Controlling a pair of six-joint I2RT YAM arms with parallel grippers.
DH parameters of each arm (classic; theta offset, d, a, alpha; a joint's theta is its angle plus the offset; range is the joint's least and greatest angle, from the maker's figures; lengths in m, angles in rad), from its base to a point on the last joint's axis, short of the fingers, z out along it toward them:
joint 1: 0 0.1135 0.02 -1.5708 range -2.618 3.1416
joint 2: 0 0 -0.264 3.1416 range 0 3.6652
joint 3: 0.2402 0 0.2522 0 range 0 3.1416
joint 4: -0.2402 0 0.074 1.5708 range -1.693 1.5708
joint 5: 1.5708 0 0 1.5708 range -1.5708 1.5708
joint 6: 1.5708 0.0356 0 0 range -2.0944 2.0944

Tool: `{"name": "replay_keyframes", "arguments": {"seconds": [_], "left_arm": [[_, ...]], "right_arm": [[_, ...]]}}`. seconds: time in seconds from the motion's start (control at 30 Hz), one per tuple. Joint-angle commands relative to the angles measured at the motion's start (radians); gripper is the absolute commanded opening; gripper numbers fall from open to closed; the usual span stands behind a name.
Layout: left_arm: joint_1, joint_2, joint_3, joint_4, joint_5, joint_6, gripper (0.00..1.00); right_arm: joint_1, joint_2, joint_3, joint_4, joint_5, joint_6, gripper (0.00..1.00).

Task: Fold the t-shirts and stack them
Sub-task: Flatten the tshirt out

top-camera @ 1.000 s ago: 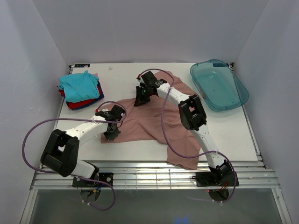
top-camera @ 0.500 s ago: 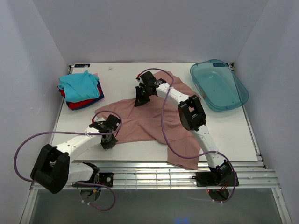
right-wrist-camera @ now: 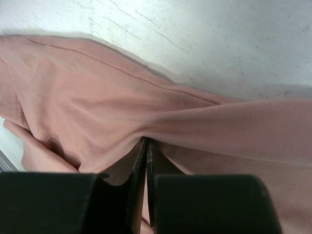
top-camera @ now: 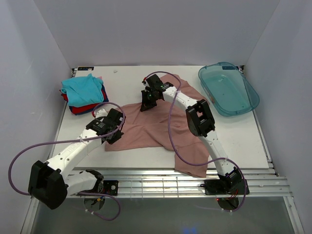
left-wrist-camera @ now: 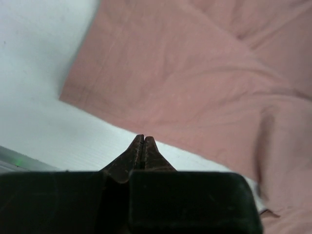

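At far right, tray (top-camera: 226, 90) near pink t-shirt (top-camera: 151, 127); right fingers (right-wrist-camera: 139, 168) clamped on its fold; left fingers (left-wrist-camera: 130, 157) together.

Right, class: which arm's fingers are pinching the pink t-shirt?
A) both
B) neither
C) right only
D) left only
C: the right arm's fingers are shut with the pink t-shirt bunched between them, while the left arm's fingers are shut on nothing, over the table by the shirt's edge.

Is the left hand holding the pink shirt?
No, the left hand is closed tight with nothing between its fingers, and the pink shirt lies on the table beyond its tips.
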Motion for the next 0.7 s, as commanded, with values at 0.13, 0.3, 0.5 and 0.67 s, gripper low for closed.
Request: {"name": "replay_keyframes", "arguments": {"seconds": [0.13,0.3,0.5,0.67], "left_arm": [[0.003,0.209,0.055,0.062,-0.128,0.055,0.00],[0.003,0.266,0.005,0.132,-0.079,0.038,0.00],[0.003,0.243,-0.037,0.140,-0.042,0.029,0.00],[-0.007,0.195,-0.142,0.140,0.015,-0.046,0.00]], "right_arm": [[-0.002,0.009,-0.015,-0.108,0.045,-0.040,0.08],[-0.009,0.005,-0.017,-0.117,0.037,-0.040,0.08],[-0.015,0.009,-0.011,-0.123,0.041,-0.037,0.08],[-0.024,0.041,0.018,-0.134,0.036,-0.020,0.08]]}}
